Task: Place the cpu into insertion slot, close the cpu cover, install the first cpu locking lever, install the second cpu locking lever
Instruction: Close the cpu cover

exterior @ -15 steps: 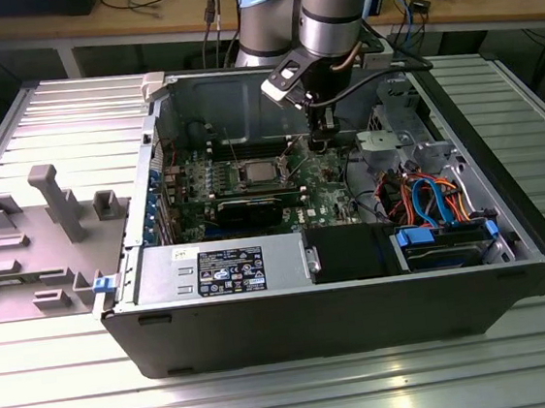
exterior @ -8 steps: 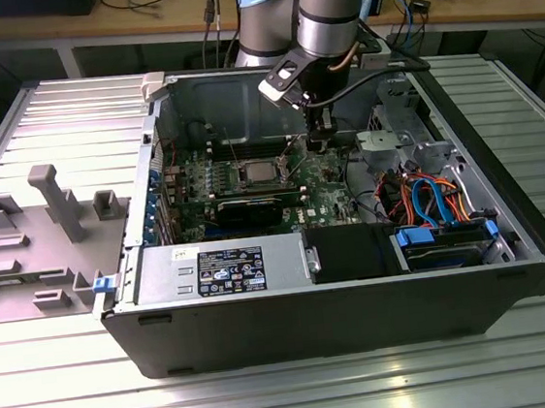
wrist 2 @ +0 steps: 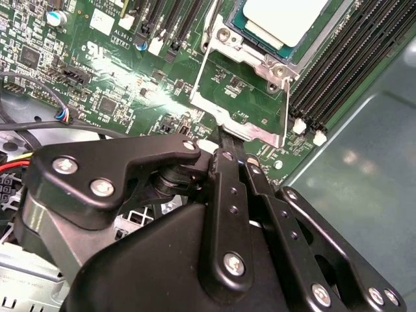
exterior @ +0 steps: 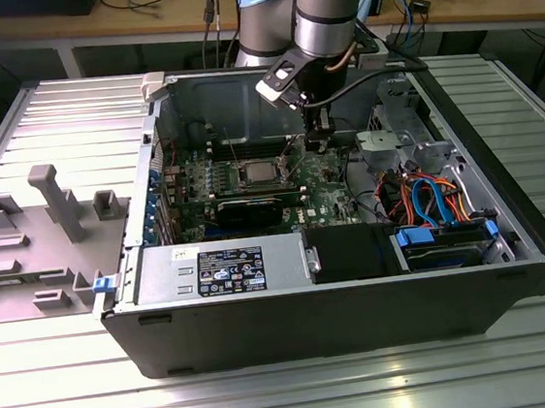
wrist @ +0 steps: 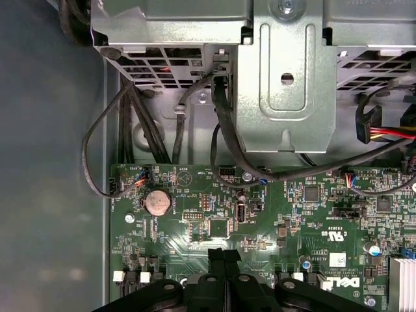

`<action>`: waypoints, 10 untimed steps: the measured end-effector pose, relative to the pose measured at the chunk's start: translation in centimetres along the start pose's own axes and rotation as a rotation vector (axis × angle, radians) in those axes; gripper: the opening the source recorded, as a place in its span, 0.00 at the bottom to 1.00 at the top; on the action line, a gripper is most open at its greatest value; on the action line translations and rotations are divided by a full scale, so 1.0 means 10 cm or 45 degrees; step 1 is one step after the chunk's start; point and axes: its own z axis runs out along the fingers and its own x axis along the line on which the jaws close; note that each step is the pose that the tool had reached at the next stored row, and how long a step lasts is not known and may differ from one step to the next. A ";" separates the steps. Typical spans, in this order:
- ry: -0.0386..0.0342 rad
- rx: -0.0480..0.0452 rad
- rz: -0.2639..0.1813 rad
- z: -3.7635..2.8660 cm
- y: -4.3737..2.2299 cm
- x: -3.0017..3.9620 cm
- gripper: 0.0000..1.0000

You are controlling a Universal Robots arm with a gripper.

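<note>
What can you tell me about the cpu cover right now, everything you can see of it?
The cpu cover is a thin, shiny silver metal frame with a large square cut-out; green circuit board shows through it in the second wrist view. It stands open, swung off the cpu, which lies uncovered beyond its far end. It looks tilted rather than flat. The gripper meets its near edge, fingers pressed together, holding nothing.
</note>
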 end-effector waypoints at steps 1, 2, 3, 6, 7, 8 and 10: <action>0.0000 0.000 0.000 0.000 -0.003 0.000 0.11; 0.0001 0.000 0.000 0.000 -0.005 0.000 0.11; -0.0001 0.000 0.000 0.000 -0.009 0.000 0.11; 0.0000 0.000 0.000 0.000 -0.025 0.000 0.11; 0.0000 0.000 0.000 0.000 -0.028 0.000 0.11; 0.0000 0.000 0.000 0.000 -0.032 0.000 0.11; 0.0000 0.000 0.000 0.000 -0.040 0.000 0.11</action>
